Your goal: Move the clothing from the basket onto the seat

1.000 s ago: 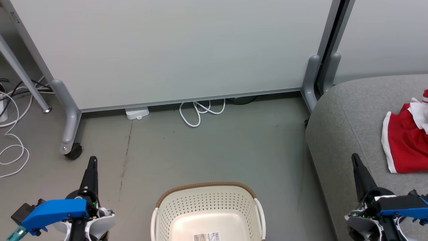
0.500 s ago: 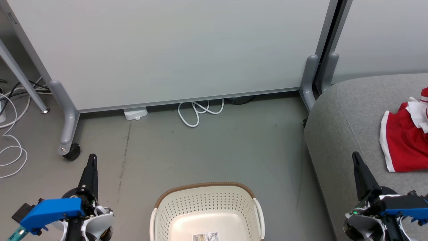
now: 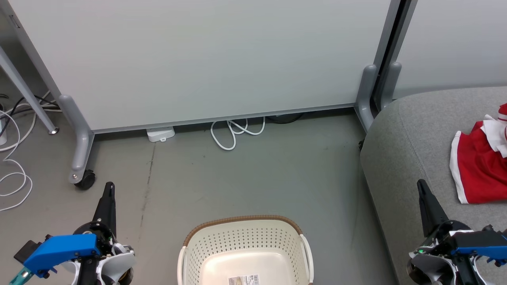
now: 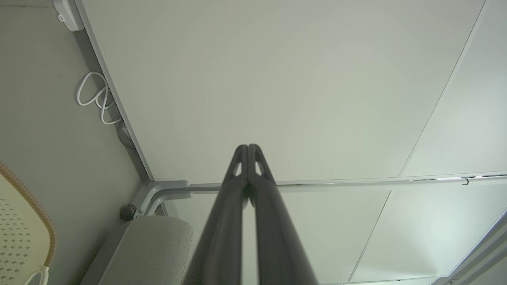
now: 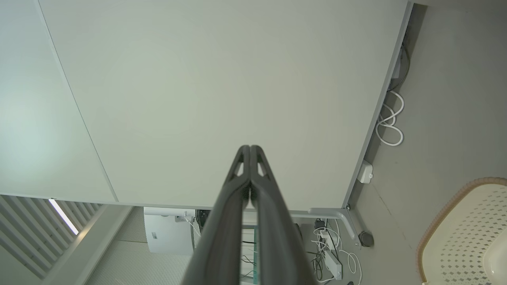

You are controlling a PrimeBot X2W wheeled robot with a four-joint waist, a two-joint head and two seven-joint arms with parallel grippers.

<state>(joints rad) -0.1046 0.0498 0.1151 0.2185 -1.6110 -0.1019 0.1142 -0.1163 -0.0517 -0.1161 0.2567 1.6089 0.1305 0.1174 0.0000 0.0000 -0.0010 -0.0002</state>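
Observation:
The cream basket (image 3: 245,233) with a brown rim sits on the floor at the bottom centre, holding nothing but a label (image 3: 244,280) on its bottom. Red clothing (image 3: 479,166) with white trim lies on the grey seat (image 3: 408,142) at the right edge. My left gripper (image 3: 109,187) is shut at the lower left, left of the basket, with nothing in it. My right gripper (image 3: 421,184) is shut at the lower right, over the seat's front, left of the clothing. Both wrist views show the fingertips (image 4: 248,148) (image 5: 250,149) pressed together. The basket rim (image 4: 27,194) (image 5: 447,206) shows in each.
A pale partition panel (image 3: 206,59) on grey feet with a castor (image 3: 85,180) stands behind the basket. White cables (image 3: 235,132) and a white box (image 3: 160,133) lie at its base. More cables (image 3: 12,174) trail at the far left.
The head view shifted slightly between one second and half a second ago, so the camera moved. Since then nothing has changed; both grippers stay shut and still.

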